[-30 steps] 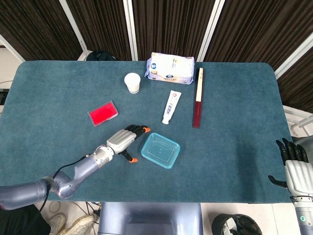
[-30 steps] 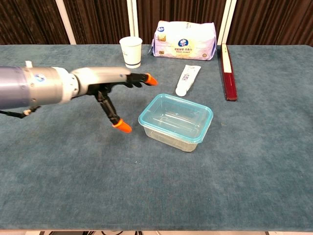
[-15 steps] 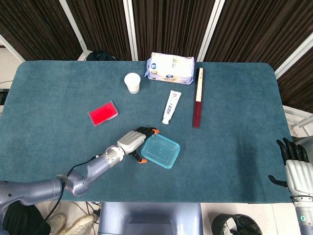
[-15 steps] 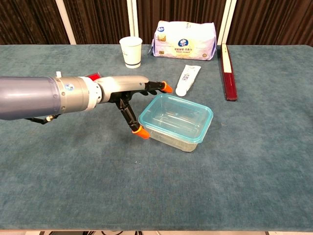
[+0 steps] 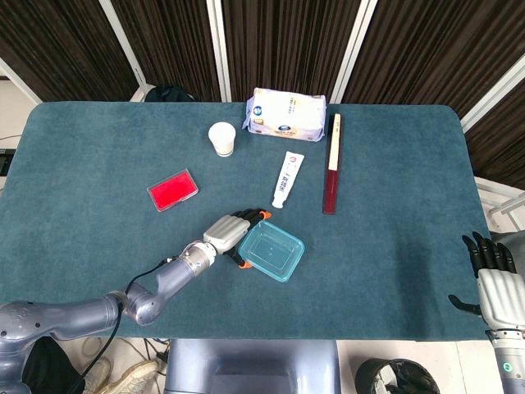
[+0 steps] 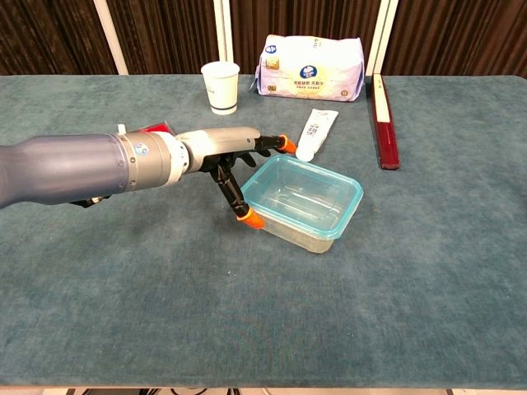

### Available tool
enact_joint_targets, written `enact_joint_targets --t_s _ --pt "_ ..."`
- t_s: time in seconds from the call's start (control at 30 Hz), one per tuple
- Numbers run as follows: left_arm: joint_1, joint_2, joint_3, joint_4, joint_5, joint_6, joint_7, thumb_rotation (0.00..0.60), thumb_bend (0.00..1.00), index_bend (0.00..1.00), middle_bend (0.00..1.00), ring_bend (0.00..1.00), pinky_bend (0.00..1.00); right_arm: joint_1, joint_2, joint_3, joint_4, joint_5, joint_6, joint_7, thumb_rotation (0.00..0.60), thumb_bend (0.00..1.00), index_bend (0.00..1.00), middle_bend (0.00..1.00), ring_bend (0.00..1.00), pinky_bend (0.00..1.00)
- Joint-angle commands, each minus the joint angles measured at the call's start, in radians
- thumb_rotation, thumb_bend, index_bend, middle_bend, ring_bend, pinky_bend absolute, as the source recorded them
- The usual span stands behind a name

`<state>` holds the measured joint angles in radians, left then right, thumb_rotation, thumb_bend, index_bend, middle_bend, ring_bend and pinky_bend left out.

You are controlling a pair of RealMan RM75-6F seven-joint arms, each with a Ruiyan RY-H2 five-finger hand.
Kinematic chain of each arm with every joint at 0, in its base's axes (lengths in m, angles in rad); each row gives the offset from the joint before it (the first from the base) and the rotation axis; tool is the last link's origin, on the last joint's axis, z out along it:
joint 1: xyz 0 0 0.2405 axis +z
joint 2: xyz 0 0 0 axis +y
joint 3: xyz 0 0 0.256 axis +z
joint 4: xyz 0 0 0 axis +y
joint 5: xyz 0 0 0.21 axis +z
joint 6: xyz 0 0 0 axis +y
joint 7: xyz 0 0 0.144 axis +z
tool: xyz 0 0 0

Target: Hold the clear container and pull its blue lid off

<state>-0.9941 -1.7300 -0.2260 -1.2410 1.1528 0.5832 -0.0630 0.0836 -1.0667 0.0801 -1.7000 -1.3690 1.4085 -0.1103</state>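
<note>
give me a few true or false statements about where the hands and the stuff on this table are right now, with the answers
1. The left hand is at the left end of the clear container. True.
2. The blue lid has been pulled off and lies beside the container. False: it sits on the container's rim.
3. The right hand is gripping the container. False: it hangs off the table's right edge, far from the container, holding nothing.
4. The paper cup stands upright near the far side of the table. True.
5. The red card lies inside the container. False: it lies on the table to the left, apart from the container.
6. The tube lies between the paper cup and the dark red box. True.
</note>
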Motion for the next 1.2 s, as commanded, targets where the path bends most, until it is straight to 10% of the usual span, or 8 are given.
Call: enact_joint_targets --t_s 0.03,0.23,1.2 --pt "-0.008 -0.019 -0.001 0.019 -0.004 0.004 0.002 0.600 0.00 0.05 0.08 0.06 0.21 0.000 0.000 -0.001 -0.003 0.000 -0.001 -0.001 0.600 0.20 0.00 0.00 0.00 0.00" --pt "-0.009 -0.066 0.000 0.057 0.022 0.058 0.010 0.600 0.00 0.28 0.28 0.27 0.40 0.000 0.005 -0.005 -0.009 0.001 -0.008 -0.002 0.600 0.20 0.00 0.00 0.00 0.00" --pt "0.012 0.011 0.003 -0.086 -0.023 0.107 0.094 0.600 0.15 0.36 0.38 0.31 0.42 0.044 -0.002 -0.006 -0.109 0.001 -0.065 -0.079 0.600 0.20 0.00 0.00 0.00 0.00"
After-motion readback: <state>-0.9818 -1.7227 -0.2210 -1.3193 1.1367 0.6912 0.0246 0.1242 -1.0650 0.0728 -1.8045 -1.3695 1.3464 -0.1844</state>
